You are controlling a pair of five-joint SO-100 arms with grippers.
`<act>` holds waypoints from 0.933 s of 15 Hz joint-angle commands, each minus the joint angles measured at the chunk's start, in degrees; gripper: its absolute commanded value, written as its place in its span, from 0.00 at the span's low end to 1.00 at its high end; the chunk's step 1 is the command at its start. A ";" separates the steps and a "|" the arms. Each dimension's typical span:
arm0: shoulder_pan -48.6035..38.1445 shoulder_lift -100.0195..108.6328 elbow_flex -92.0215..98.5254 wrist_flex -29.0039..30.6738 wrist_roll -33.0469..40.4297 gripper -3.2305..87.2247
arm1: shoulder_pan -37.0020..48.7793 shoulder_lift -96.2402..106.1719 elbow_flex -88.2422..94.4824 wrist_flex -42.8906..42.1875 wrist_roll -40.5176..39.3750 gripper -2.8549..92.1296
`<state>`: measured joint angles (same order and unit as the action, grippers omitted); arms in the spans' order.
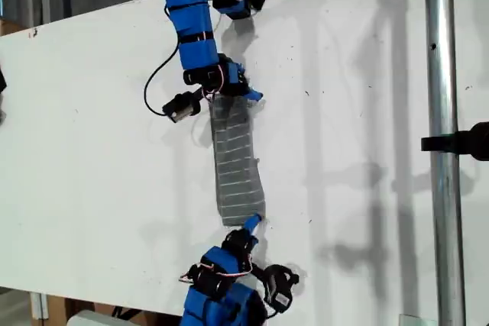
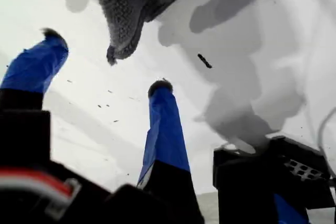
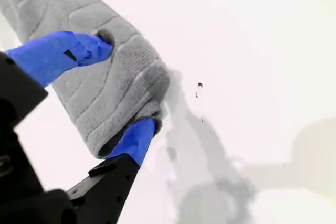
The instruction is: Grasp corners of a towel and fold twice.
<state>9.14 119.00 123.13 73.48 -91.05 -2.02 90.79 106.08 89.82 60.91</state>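
The towel (image 1: 237,158) lies on the white table (image 1: 92,150) as a narrow folded grey strip with pale stripes. In the exterior view, my second gripper (image 1: 243,91) is at the strip's upper end. The second wrist view shows that gripper (image 3: 126,85) open at the towel (image 3: 47,3), one blue finger (image 3: 68,53) on top and the other under the edge. My first gripper (image 1: 252,223) sits at the strip's lower end. In the first wrist view it (image 2: 105,60) is open, with a towel corner (image 2: 112,55) just beyond its fingertips and nothing held.
A metal pole (image 1: 442,143) with a black clamp (image 1: 466,141) runs down the exterior view's right. The second arm's camera (image 1: 179,106) and its black cable (image 1: 157,82) hang beside the towel's upper end. The table's edge runs along the exterior view's bottom left.
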 commanded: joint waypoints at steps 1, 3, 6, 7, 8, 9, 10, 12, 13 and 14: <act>3.08 22.15 2.29 2.55 -2.02 0.32 | -3.87 3.52 -10.11 9.93 1.05 0.42; 3.34 51.33 18.46 -0.88 -3.43 0.31 | -2.64 15.29 -5.71 8.88 2.37 0.41; 4.57 79.54 40.52 -4.22 -1.93 0.28 | 8.26 48.52 23.64 -3.60 10.11 0.40; 4.66 80.24 43.33 -4.22 -2.11 0.29 | 11.16 57.57 33.22 -9.76 11.69 0.40; 4.13 80.24 45.09 -3.87 -1.14 0.29 | 13.01 58.80 38.32 -14.59 13.36 0.41; 3.60 80.24 46.58 -3.08 -0.97 0.29 | 14.24 52.91 39.38 -20.83 14.06 0.41; 3.16 80.24 47.64 -2.37 -1.32 0.30 | 14.41 42.45 35.68 -26.54 14.06 0.42; 3.16 80.24 47.99 -1.58 -1.49 0.30 | 14.68 21.71 26.98 -35.86 13.27 0.43; 3.25 80.24 47.90 -0.70 -2.29 0.29 | 14.77 14.06 22.41 -38.14 12.48 0.43; 3.69 80.24 48.16 -0.26 -2.81 0.30 | 14.68 6.59 17.40 -38.14 12.30 0.42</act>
<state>13.01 198.81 171.74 72.86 -92.99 12.39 105.91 131.84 53.61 73.83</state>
